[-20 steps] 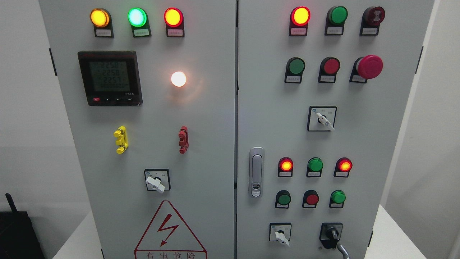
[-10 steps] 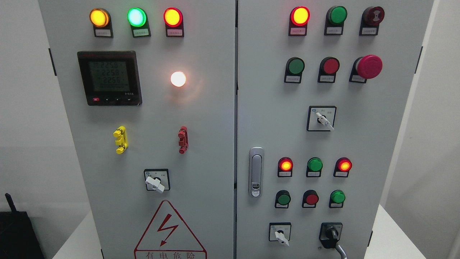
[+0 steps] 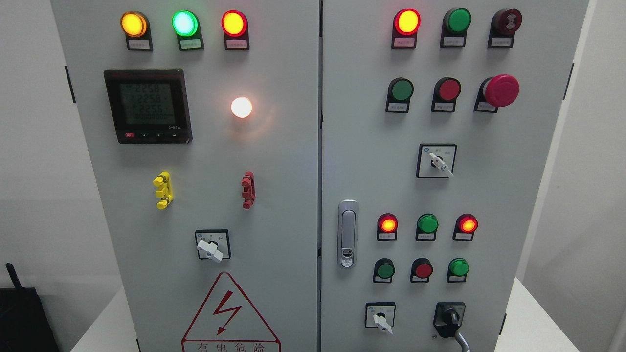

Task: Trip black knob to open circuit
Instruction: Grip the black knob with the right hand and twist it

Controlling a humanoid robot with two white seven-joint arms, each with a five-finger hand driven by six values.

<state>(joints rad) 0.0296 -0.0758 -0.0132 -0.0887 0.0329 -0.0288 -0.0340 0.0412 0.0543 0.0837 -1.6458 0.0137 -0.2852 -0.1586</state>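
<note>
A grey two-door control cabinet [image 3: 274, 161] fills the head view. The black knob [image 3: 450, 319] sits at the lower right of the right door, on a black square base, with a grey cable [image 3: 464, 341] running down from it. Three white-handled selector switches show: one on the left door [image 3: 211, 249], one mid right door [image 3: 438, 162], one bottom right door [image 3: 380, 319]. Neither of my hands is in view.
Lit and unlit indicator lamps, a red mushroom stop button [image 3: 500, 91], a digital meter [image 3: 147, 105], yellow [image 3: 163, 190] and red [image 3: 248, 189] clips and a door latch [image 3: 347, 233] are on the panel. The cabinet stands on a white table [image 3: 533, 322]. A black object [image 3: 22, 318] is lower left.
The whole picture has drifted a few pixels to the left. Nothing on the panel has changed.
</note>
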